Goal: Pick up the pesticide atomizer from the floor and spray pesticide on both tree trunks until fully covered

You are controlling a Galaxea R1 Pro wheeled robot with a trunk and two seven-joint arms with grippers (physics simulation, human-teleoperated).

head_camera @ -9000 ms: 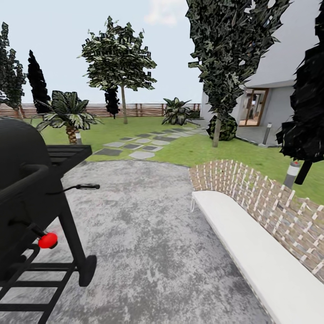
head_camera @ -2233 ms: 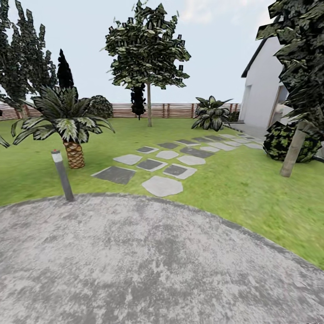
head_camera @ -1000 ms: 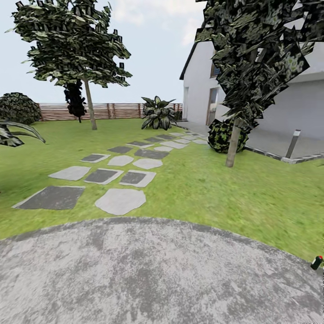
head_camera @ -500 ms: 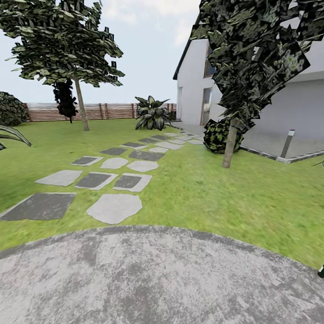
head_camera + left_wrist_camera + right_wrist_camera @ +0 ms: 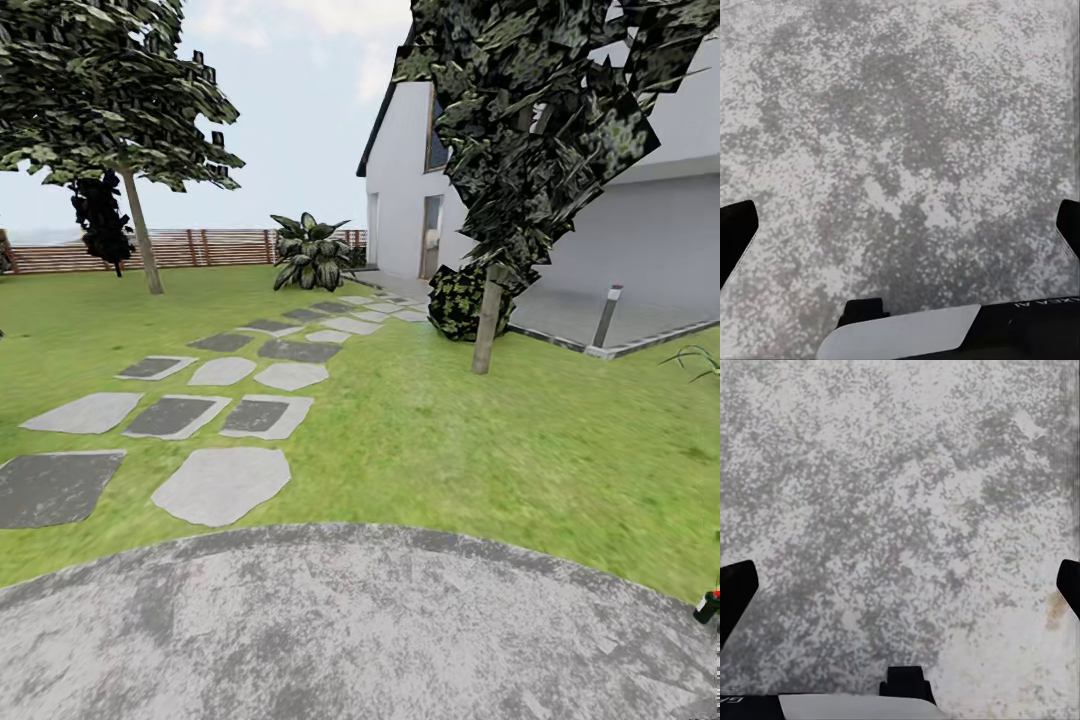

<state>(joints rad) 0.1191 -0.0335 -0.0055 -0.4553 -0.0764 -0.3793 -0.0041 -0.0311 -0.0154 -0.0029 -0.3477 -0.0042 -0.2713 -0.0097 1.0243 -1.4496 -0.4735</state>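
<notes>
In the head view, one tree (image 5: 100, 90) with a thin bare trunk (image 5: 140, 245) stands far left by the fence. A nearer tree (image 5: 540, 120) rises from the lawn, its trunk (image 5: 487, 320) beside a round bush. A small dark object with red and green (image 5: 708, 605) sits at the patio's right rim; I cannot tell whether it is the atomizer. My left gripper (image 5: 900, 232) hangs open over grey stone, with nothing between its fingers. My right gripper (image 5: 900, 592) is likewise open over the patio.
The round grey stone patio (image 5: 350, 630) lies underfoot, bordered by lawn (image 5: 480, 450). Stepping stones (image 5: 220, 485) lead toward the white house (image 5: 640, 230). A short lamp post (image 5: 606, 315) stands by the house paving. A brown slatted fence (image 5: 220, 245) closes the back.
The camera has kept turning right and moving forward: trees and stepping stones slid left. The small dark object at the right edge shows slightly more than half a second ago.
</notes>
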